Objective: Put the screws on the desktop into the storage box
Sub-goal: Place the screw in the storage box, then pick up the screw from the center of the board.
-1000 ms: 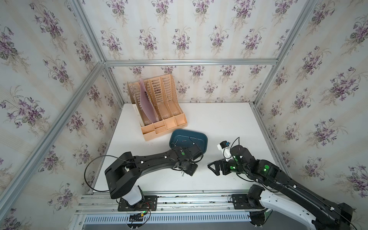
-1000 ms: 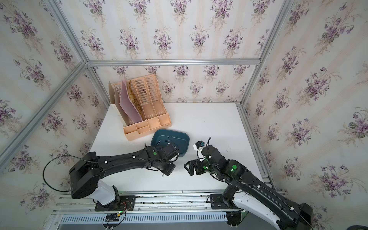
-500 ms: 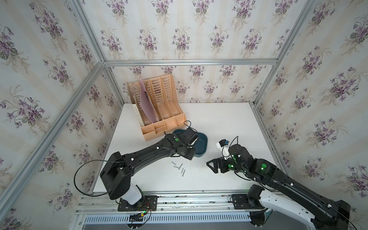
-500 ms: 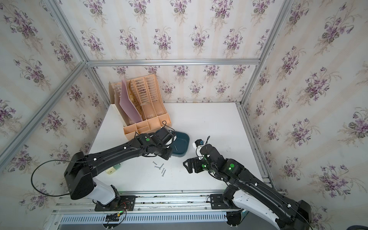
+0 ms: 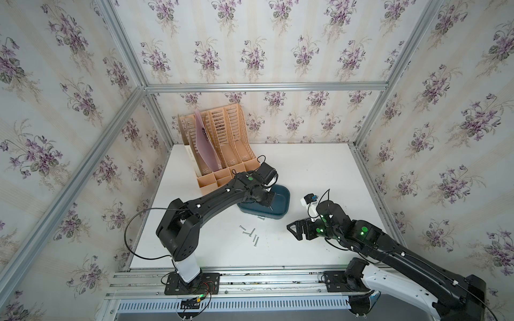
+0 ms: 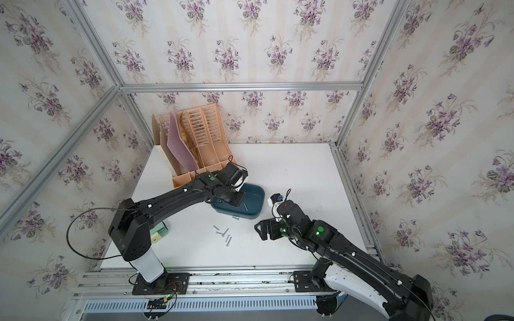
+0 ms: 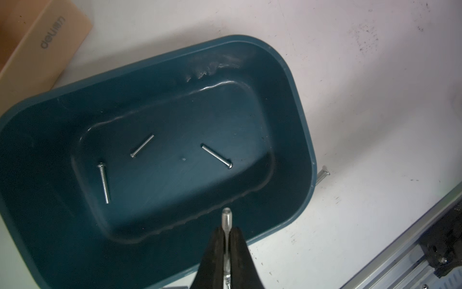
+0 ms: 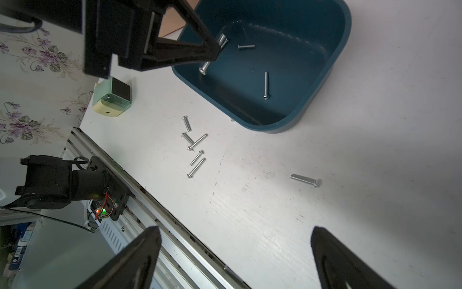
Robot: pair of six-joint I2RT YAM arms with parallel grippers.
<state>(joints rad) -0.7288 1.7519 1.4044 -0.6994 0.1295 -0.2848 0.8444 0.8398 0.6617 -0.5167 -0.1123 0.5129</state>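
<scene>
Left wrist: left hand (image 7: pixel 226 234), tight on screw (image 7: pixel 227 217), newly over box (image 7: pixel 280 95); right hand (image 8: pixel 235 231) agape.

Cream striped wallpaper with purple flower sprigs (image 5: pixel 250 55) lines every wall, framed by silver aluminium rails (image 5: pixel 264 87).

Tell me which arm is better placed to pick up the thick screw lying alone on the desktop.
Probably the right. The right hand is open above the desktop, close to the thick screw. The left hand is busy: it grips a thin screw above the storage box.
</scene>
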